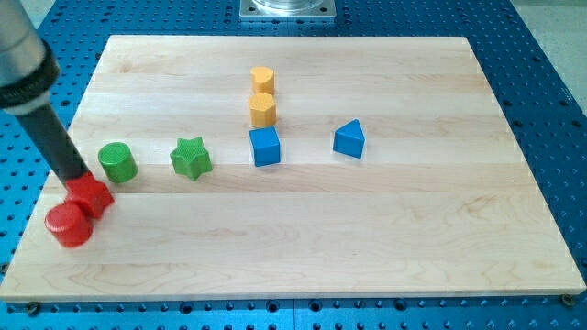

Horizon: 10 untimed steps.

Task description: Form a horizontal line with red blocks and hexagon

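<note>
My tip point(81, 178) — a bare rod with no pincer to open or close — touches the red block point(91, 194) at its 11 o'clock; red cylinder point(69, 225) at 7. Push gently toward the yellow hexagon point(263, 110) at 2 o'clock, avoiding the green cylinder point(117, 161).

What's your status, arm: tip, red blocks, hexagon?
My tip touching upper red block, red cylinder adjacent. Yellow hexagon far right. Green cylinder, green star lie between.
</note>
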Each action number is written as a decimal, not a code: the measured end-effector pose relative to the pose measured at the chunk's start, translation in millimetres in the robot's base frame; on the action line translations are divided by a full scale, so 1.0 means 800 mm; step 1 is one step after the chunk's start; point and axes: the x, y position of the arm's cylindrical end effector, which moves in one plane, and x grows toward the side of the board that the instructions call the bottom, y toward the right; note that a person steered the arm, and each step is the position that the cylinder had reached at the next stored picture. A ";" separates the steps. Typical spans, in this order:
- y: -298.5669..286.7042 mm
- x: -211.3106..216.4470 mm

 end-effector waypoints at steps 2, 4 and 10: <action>0.008 0.044; 0.088 0.072; 0.341 0.000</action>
